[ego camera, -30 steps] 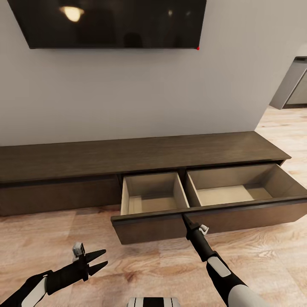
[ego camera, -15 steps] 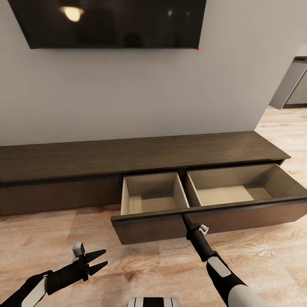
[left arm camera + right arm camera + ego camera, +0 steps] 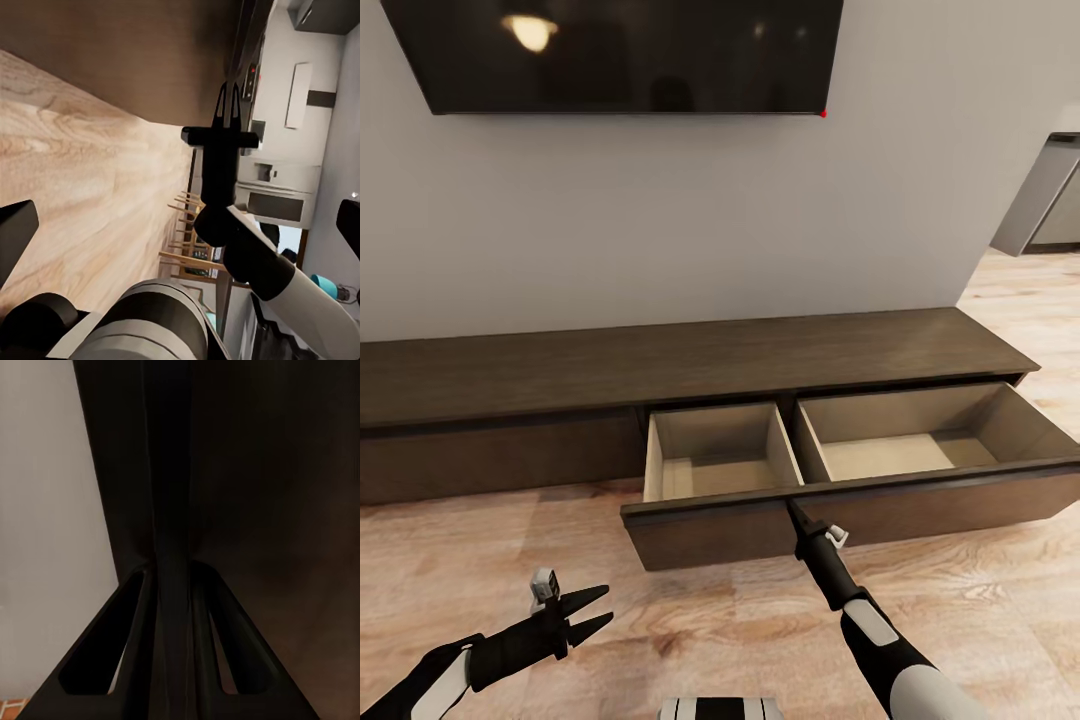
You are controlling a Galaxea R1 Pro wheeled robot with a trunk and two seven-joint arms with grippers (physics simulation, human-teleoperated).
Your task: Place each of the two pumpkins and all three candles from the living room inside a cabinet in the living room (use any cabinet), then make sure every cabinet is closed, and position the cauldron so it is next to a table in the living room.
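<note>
The long dark-brown cabinet (image 3: 660, 365) stands against the wall with its right-hand drawer pulled out. Both pale compartments (image 3: 720, 455) of the drawer hold nothing. My right gripper (image 3: 792, 508) is shut, its tip against the top edge of the drawer front (image 3: 710, 532). The left wrist view shows that gripper (image 3: 229, 97) against the dark wood, and the right wrist view has its fingers (image 3: 161, 450) pressed together on the front. My left gripper (image 3: 595, 612) hangs open over the floor, holding nothing. The pumpkins, candles, cauldron and table are out of view.
A dark television (image 3: 620, 50) hangs on the wall above the cabinet. Light wooden floor (image 3: 690, 620) lies in front of the drawer. At the right a passage (image 3: 1050, 200) leads to another room. The cabinet's left front (image 3: 490, 455) is shut.
The drawer front has stayed where it was with my right gripper against it. The left arm has not moved.
</note>
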